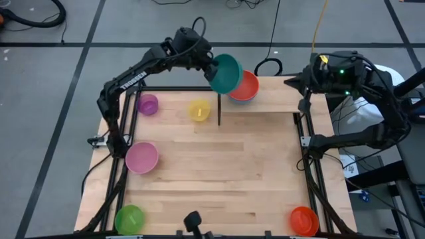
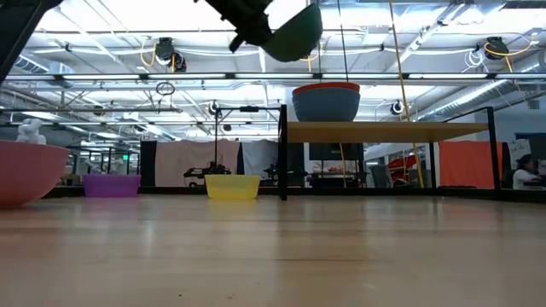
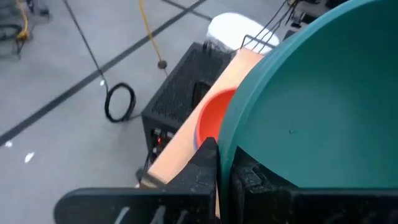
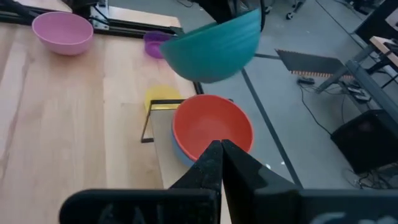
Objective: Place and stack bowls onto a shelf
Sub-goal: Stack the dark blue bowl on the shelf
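The teal bowl (image 1: 226, 73) hangs tilted in the air, its rim pinched by the left gripper (image 1: 211, 66), just above and beside the red-orange bowl (image 1: 244, 86) nested in a blue bowl (image 2: 327, 105) at the shelf (image 1: 282, 98)'s left end. The right gripper (image 4: 222, 155), fingers pressed together, waits farther along the shelf.

Bright, even light from ceiling strips (image 2: 256, 77), soft shadows on the tabletop (image 1: 219, 172), wrist foregrounds blurred.

Your light wood tabletop (image 1: 219, 166) carries a pink bowl (image 1: 141, 157), purple bowl (image 1: 147, 104), yellow bowl (image 1: 199, 109), green bowl (image 1: 129, 218) and orange bowl (image 1: 304, 220). Your raised shelf (image 1: 282, 95) holds a red-orange bowl (image 1: 247, 85) nested in a blue bowl (image 2: 326, 106).
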{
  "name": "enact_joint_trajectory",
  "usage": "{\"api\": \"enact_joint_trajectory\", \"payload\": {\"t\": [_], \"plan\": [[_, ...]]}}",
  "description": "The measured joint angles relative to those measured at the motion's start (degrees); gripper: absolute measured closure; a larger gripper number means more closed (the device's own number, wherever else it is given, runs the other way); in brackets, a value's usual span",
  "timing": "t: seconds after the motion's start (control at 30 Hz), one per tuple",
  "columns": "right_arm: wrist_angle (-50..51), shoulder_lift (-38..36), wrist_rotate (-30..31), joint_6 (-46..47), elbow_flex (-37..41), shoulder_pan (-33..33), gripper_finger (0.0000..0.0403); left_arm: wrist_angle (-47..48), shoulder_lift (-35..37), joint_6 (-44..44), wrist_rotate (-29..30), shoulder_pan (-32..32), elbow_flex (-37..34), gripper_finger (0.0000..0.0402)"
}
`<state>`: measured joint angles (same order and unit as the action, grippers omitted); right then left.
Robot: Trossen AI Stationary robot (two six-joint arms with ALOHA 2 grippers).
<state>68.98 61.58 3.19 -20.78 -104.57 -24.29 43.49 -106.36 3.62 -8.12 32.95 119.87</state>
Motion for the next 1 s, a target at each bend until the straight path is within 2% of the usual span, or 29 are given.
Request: {"api": "enact_joint_trajectory", "payload": {"t": [0.43,0.7,1.0], "plan": [[-0.2,1.3,0.0,-0.9,0.0,0.0,0.0403,-4.6,-7.0,-0.3,-2.6,0.2,0.0,0.0398],[-0.1,1.3,0.0,-0.9,0.0,0.0,0.0403,-4.2,-7.8,-0.8,-2.6,0.4,0.0,0.0397],[0.3,1.3,0.0,-1.0,0.0,0.0,0.0403,-4.6,-7.8,-2.0,-2.3,0.4,0.0,0.0342]]}}
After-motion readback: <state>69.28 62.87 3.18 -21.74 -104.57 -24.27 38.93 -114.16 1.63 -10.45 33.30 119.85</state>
